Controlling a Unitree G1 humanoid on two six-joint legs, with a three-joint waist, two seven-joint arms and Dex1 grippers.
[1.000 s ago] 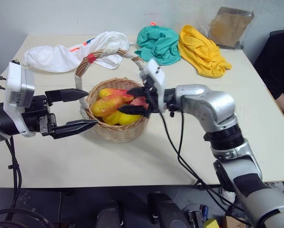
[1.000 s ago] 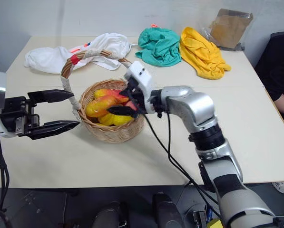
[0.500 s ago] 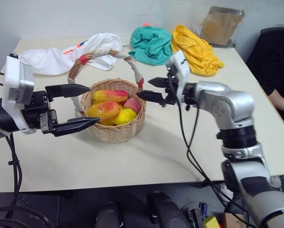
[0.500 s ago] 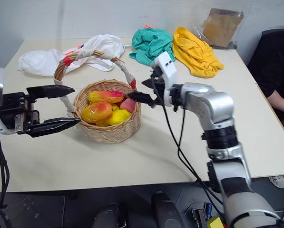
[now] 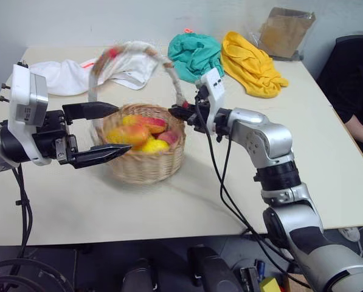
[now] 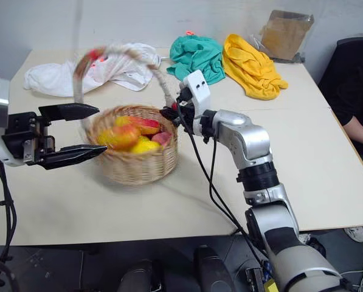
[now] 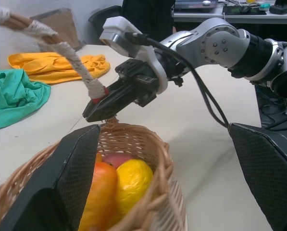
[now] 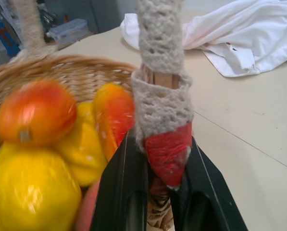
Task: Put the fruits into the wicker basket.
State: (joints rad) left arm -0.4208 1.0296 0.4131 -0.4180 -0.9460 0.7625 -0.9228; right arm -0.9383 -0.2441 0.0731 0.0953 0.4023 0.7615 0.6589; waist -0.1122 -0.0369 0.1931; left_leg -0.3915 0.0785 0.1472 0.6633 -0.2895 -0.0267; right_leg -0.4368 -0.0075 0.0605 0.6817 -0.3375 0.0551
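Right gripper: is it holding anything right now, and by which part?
Yes. The right gripper is shut on the wicker basket, clamping the handle's base at its red band. The left gripper is open, empty.

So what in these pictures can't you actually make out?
- How many fruits lie in the basket: head views blurred, wall and top fruits hide the lower ones.
- The handle's top: blurred in the head views, cut off by the edge in the right wrist view.
- Contents of the brown bag at the far corner: closed.
- The person: cut off by the right edge.
- What lies beneath the cloths: covered.
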